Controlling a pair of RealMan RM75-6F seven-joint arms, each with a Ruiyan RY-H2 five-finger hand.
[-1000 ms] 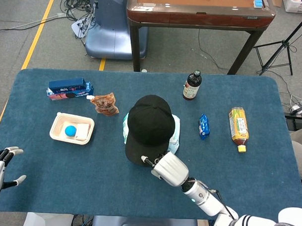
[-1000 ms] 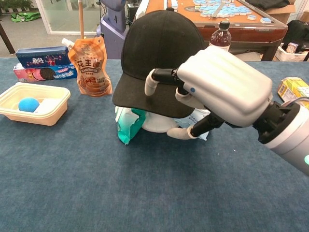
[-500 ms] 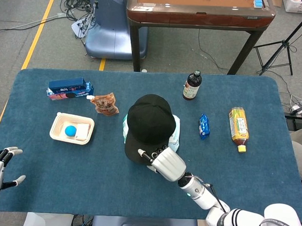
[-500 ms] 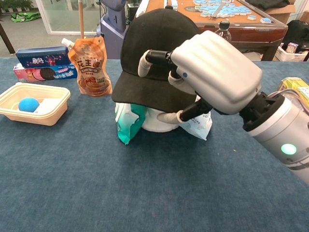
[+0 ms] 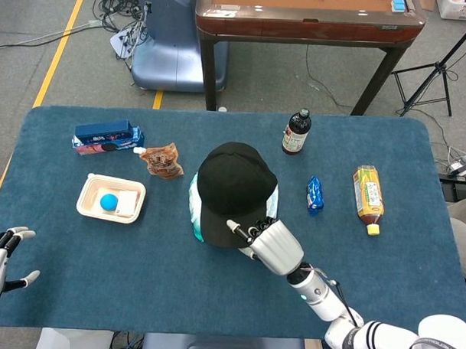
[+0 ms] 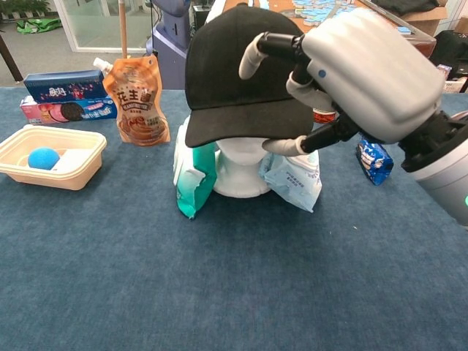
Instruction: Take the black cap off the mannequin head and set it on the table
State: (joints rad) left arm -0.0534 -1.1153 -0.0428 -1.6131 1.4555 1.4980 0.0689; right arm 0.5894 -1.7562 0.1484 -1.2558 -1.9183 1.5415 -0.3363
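Item 1: black cap (image 6: 238,69); centre of both views, seated on the white mannequin head (image 6: 238,172); crown up, brim (image 6: 241,130) pointing toward the lower edge of the head view.

Item 2: right hand (image 6: 358,69); at centre right of the chest view, it grasps the cap at the brim's right side, upper fingers (image 6: 256,51) curled over the crown, thumb under the brim edge; in the head view the same hand (image 5: 273,245) covers the brim's lower right.

Item 3: left hand (image 5: 0,258); lower left corner of the head view, fingers spread, holding nothing, well apart from the cap.

Item 4: handling, judged; the cap looks light and soft in the crown, which would fold under pressure; the brim looks stiff and keeps its curve, so it is the better place to take hold; cloth surface, unlikely to slip; the mannequin head appears light and could tip or drag if the cap is pulled sideways rather than lifted.

Item 5: surroundings; 2 crumpled packets, a green one (image 6: 191,179) and a pale one (image 6: 292,179), lean against the mannequin head's base; orange pouch (image 6: 135,99) left of the cap; cream tray (image 6: 73,172) with a blue ball (image 6: 42,157) at left; dark bottle (image 5: 296,132) upper right of the cap in the head view; all on the blue table (image 6: 219,292).
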